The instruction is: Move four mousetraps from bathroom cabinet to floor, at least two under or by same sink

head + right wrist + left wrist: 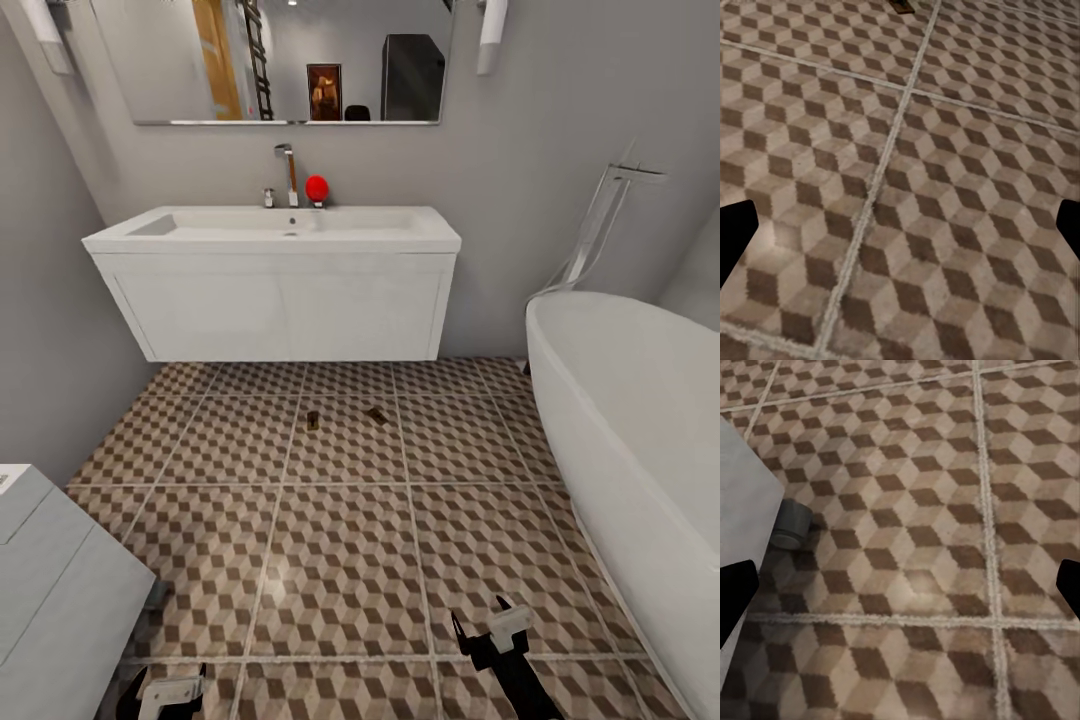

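Two mousetraps lie on the bathroom floor in the head view, one just beside the other, both on the cube-patterned tiles a little in front of the bathroom sink and not under it. The sink hangs on the grey wall as a white block with a shallow basin, a chrome tap and a small red ball-like object on its back ledge, and a mirror above. A white bathtub curves along the right side of the room, with a chrome floor-standing filler behind it, and a pale grey unit stands at the lower left. The left gripper and the right gripper sit low in the head view, well apart from the traps and above bare tiles. Through each wrist camera the dark fingertips stand at opposite edges of the picture with only tile between them, so both pairs of jaws are spread wide and hold nothing. A small grey caster-like foot shows by the unit's edge in the left wrist view, and a trap's edge peeks in far ahead in the right wrist view.
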Controlling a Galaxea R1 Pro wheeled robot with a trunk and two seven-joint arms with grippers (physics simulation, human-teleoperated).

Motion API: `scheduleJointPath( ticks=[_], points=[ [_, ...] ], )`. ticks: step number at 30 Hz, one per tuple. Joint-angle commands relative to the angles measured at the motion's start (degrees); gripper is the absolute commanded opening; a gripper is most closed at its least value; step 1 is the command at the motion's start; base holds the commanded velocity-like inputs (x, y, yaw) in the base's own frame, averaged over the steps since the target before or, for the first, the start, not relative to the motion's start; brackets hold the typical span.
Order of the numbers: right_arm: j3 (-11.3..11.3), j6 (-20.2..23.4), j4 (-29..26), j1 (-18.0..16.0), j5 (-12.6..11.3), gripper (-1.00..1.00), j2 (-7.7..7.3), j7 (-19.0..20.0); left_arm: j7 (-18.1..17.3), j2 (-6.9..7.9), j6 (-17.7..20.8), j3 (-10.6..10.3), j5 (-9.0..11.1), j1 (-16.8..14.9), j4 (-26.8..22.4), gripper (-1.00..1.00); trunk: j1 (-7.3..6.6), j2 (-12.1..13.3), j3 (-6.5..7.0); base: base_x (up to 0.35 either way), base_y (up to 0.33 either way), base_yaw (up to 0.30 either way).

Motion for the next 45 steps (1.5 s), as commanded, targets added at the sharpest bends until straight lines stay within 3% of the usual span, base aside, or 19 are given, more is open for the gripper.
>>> scheduleJointPath(
  ticks=[1,45],
  points=[
    [-0.2,-0.1,0.0,0.0,0.6,1.00,-0.01,-0.2,0.5,-0.03,-0.2,-0.5,-0.1,-0.1,0.2,1.00,-0.24,0.4,0.14,0.000,0.000,0.000],
    [-0.2,0.0,0.0,0.3,0.5,1.00,0.16,-0.1,0.5,-0.99,0.0,-0.5,-0.1,0.3,0.2,1.00,-9.90,18.0,8.04,0.000,0.000,0.000]
  ],
)
